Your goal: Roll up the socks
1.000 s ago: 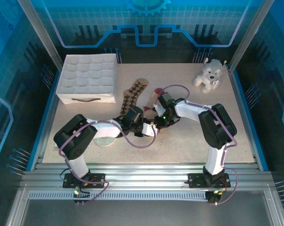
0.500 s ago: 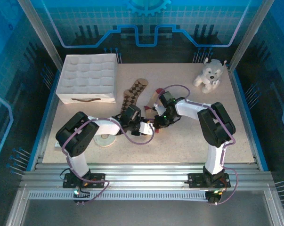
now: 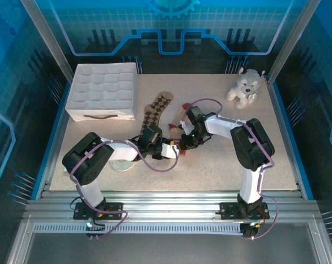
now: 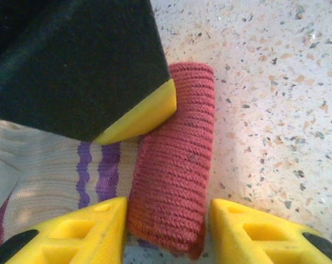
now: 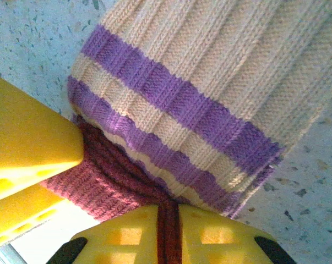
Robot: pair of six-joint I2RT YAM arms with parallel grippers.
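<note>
The tan sock [image 3: 179, 114] lies mid-table with its dark red cuff rolled into a short tube [image 4: 174, 165]. My left gripper [image 4: 167, 212] straddles that roll, open: one finger touches it and a thin gap shows at the other. My right gripper [image 5: 168, 212] is shut on a fold of the red cuff, just below the sock's purple-and-tan stripes [image 5: 171, 104]. In the top view both grippers meet at the sock's near end, left [image 3: 170, 148] and right [image 3: 182, 143]. The argyle sock [image 3: 157, 107] lies flat just to the left, untouched.
A white quilted box [image 3: 104, 91] stands at the back left. A grey-white plush dog [image 3: 244, 87] sits at the back right. A pale round disc [image 3: 120, 164] lies under the left forearm. Purple cables loop off both arms.
My left jaws have widened a little around the rolled cuff and the left wrist has edged left. The right gripper keeps its pinch and has barely moved.
</note>
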